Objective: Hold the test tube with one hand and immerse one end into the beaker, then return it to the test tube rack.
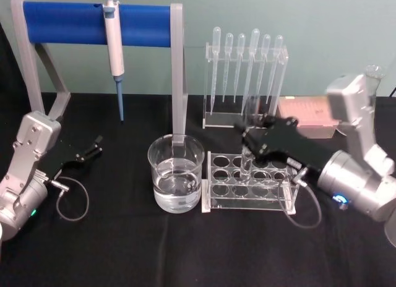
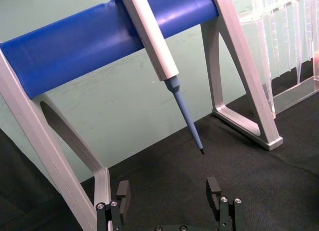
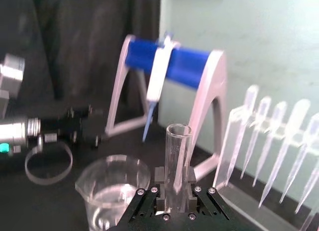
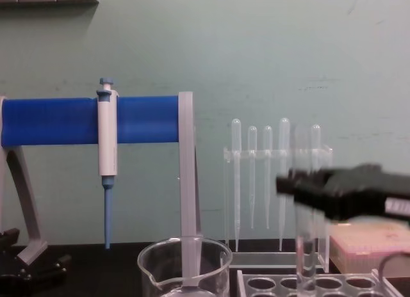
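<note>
Blue-barred stand (image 1: pixel 68 24) spans the far left, carrying a pipettor (image 1: pixel 114 39) clear of the work. Near centre sits the test tube rack (image 1: pixel 247 203), with the beaker (image 1: pixel 156 166), part-filled with clear liquid, just to its left so the carry between them is short. The left gripper (image 2: pixel 169 188) rests at the left, fingers spread, idle. The right gripper (image 3: pixel 175 187) reaches in from the right over the rack, clamped on the test tube (image 3: pixel 177 151) below the open rim so the glass hangs upright, lower end at the middle row of holes; whether it sits inside one I cannot tell.
</note>
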Robot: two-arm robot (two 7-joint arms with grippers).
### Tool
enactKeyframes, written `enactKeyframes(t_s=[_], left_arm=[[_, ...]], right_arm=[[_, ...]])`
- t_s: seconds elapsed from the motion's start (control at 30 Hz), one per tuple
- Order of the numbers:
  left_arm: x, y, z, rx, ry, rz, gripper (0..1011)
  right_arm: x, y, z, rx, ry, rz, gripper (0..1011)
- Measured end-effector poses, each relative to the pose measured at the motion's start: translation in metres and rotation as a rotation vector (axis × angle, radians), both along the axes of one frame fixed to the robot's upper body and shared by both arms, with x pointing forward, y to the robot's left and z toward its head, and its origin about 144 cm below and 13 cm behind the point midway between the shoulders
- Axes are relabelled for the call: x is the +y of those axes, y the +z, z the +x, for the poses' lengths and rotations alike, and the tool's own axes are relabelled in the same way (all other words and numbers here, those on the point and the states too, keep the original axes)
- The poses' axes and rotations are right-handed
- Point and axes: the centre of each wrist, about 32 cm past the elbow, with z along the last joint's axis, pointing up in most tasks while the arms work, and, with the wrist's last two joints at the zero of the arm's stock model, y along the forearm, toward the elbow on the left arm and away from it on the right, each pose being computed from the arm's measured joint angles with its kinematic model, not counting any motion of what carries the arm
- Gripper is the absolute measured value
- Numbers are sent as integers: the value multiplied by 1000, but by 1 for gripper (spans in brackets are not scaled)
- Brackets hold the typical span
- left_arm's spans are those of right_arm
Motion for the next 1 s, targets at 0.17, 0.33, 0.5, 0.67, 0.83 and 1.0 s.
enactKeyframes(t_s=[0.17, 0.33, 0.5, 0.67, 0.83, 1.0], left_arm=[[0, 0, 0, 0, 0, 0, 1000], [0, 0, 0, 0, 0, 0, 1000], [0, 0, 0, 0, 0, 0, 1000], [0, 0, 0, 0, 0, 0, 1000], [0, 0, 0, 0, 0, 0, 1000], [0, 0, 0, 0, 0, 0, 1000]], right_arm=[[-3, 9, -6, -15, -15, 73, 225], [-2, 14, -10, -19, -20, 95, 225], [-2, 16, -10, -7, -24, 86, 225], [-1, 16, -10, -4, -24, 80, 224], [-2, 16, -10, -4, -25, 81, 226], [-2, 16, -10, -6, -25, 83, 225]])
